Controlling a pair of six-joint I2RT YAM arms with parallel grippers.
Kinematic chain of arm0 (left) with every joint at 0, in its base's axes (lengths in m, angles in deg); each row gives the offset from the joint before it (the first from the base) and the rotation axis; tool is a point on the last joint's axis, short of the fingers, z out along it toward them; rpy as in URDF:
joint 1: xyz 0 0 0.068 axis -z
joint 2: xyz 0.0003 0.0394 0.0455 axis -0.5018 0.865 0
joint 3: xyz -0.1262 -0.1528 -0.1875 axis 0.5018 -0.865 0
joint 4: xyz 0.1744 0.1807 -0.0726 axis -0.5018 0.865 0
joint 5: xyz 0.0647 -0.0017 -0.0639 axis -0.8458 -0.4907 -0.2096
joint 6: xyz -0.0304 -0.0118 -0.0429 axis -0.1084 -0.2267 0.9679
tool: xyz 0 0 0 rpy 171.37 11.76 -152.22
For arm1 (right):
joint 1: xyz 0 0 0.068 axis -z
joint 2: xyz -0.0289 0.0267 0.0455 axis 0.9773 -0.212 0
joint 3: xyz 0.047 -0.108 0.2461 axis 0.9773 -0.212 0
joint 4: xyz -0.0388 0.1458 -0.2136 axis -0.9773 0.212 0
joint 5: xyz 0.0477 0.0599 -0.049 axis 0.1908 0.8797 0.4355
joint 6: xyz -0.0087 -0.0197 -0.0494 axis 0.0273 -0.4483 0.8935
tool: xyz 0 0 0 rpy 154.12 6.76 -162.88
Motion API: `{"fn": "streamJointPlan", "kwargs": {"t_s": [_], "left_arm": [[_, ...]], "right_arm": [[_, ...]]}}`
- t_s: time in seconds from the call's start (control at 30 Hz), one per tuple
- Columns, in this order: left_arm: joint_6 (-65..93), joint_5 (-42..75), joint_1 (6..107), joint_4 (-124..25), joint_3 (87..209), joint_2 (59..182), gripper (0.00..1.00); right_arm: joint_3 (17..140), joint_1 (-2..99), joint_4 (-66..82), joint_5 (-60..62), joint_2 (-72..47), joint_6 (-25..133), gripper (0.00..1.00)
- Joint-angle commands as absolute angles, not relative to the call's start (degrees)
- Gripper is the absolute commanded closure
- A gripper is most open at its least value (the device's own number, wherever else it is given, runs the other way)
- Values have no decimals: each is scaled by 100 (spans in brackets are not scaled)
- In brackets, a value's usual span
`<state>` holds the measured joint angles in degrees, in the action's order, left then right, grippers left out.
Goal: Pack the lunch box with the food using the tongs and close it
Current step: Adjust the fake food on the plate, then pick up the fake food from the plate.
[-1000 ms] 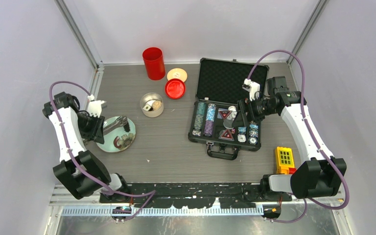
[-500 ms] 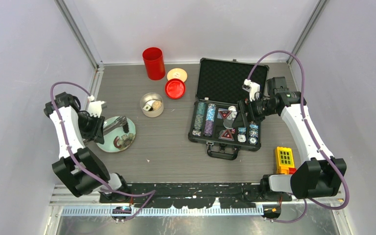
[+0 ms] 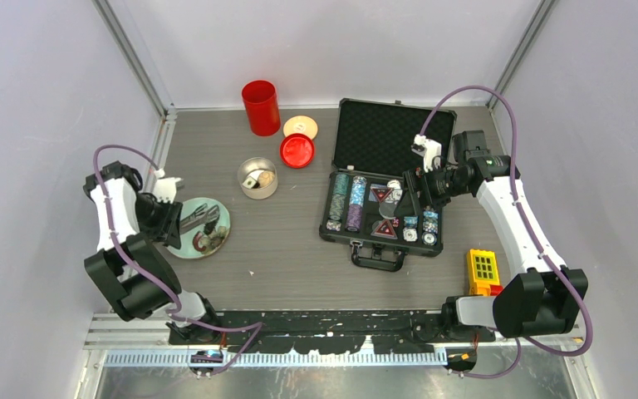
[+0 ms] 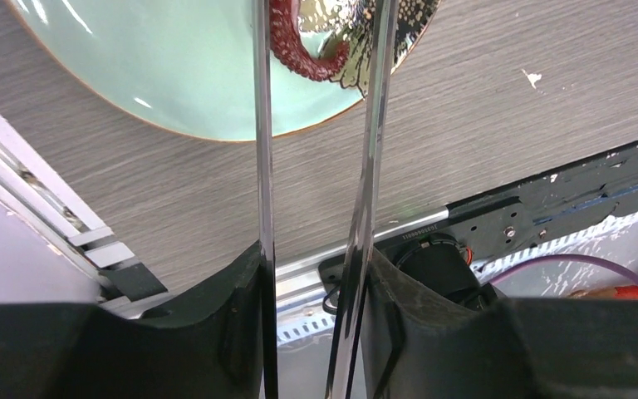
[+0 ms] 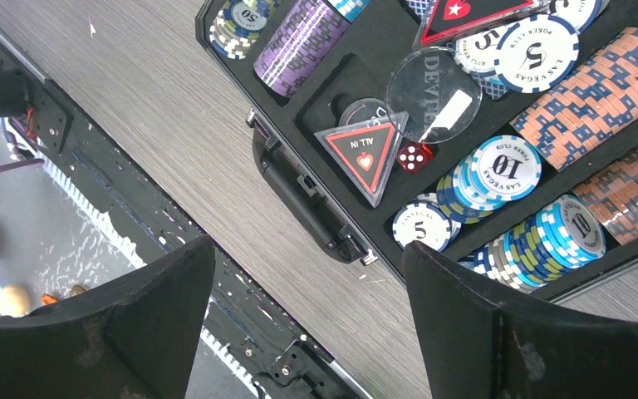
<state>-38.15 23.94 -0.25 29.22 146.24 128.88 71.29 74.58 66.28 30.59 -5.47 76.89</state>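
Note:
My left gripper (image 3: 173, 222) is shut on the slim silver tongs (image 3: 198, 218), which reach out over the pale green plate (image 3: 184, 245). In the left wrist view both black fingers (image 4: 241, 283) press on the two tong arms (image 4: 262, 166), and the arms stand apart over a red-brown piece of food (image 4: 303, 51) on the plate (image 4: 174, 75). More food (image 3: 208, 241) lies on the plate. The round steel lunch box (image 3: 257, 177) stands open with a few morsels inside. Its cream lid (image 3: 300, 126) lies behind it. My right gripper (image 3: 409, 193) hangs open over the poker case (image 3: 386, 187).
A red cup (image 3: 261, 106) and a red lid (image 3: 297, 150) sit near the lunch box. The open black case of poker chips (image 5: 498, 166) fills the right middle. A yellow block (image 3: 483, 269) lies by the right arm's base. The table's metal rail (image 4: 41, 199) runs beside the plate.
The left arm has drawn its elbow in and the tongs have shifted down over the plate. The tong arms have spread a little. The right arm has not moved.

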Motion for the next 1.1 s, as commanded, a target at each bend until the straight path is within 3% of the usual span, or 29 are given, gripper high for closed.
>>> {"fn": "streamJointPlan", "kwargs": {"t_s": [0.0, 0.3, 0.47, 1.07], "left_arm": [[-3873, 2252, 6, 2792, 14363, 12618, 58], [-3986, 2007, -4, 2595, 14023, 12330, 57], [-3966, 1914, 35, 2484, 13969, 12216, 64], [-3736, 1238, 616, 2201, 13706, 11853, 60]], "right_arm": [[7157, 7485, 6589, 3084, -440, 7707, 12], [7157, 7486, 6588, 3101, -441, 7711, 12], [7164, 7482, 6588, 3098, -436, 7697, 12], [7141, 7485, 6631, 3076, -344, 7756, 12]]}}
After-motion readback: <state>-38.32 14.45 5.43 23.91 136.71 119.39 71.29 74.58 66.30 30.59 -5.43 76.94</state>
